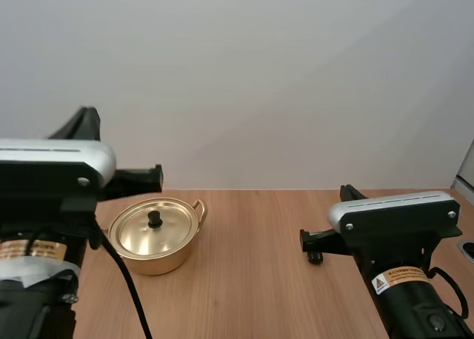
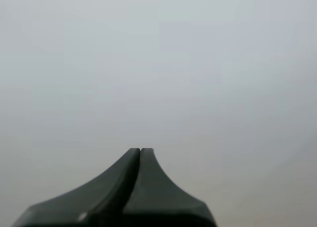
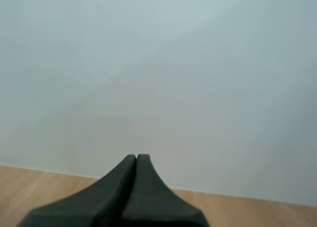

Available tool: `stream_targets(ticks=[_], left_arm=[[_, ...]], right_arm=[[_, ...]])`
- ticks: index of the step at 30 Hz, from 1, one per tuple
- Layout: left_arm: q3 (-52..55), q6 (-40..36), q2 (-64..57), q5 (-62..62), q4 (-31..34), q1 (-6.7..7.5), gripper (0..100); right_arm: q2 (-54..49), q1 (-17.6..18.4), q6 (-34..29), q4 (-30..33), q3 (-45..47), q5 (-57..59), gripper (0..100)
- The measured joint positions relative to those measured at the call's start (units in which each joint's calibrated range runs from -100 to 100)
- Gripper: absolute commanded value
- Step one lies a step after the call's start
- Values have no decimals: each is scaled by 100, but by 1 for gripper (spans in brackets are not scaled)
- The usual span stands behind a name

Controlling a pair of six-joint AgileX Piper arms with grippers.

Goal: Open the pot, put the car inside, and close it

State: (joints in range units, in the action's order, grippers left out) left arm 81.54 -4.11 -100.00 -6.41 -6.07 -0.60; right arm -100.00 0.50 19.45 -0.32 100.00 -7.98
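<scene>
Gold pot (image 1: 158, 263) on the table (image 1: 259, 287), lid (image 1: 141, 234) on, left pincer (image 2: 140, 150) and right pincer (image 3: 136, 157) pressed together, empty

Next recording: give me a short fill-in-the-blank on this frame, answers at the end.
The lid sits ___ the pot.
The lid's knob is coloured ___.
Both arms' jaws stand ___.
The pot rests on a ___ table.
Missing words: on; black; shut; wooden.
</scene>
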Motion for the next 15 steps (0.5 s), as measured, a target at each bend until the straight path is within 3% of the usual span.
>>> stream_targets(ticks=[4,8,11,15], left_arm=[[-583,-90,0,34,-53,0,0],[-771,-9,0,869,-99,0,0],[-915,125,0,1664,9,0,0],[-1181,458,10,2468,79,0,0]], right_arm=[[0,15,511,-678,0,-1053,0],[0,15,1066,-1310,0,-2098,0],[0,15,1528,-1516,0,-2930,0],[0,15,2018,-1327,-261,-3713,0]])
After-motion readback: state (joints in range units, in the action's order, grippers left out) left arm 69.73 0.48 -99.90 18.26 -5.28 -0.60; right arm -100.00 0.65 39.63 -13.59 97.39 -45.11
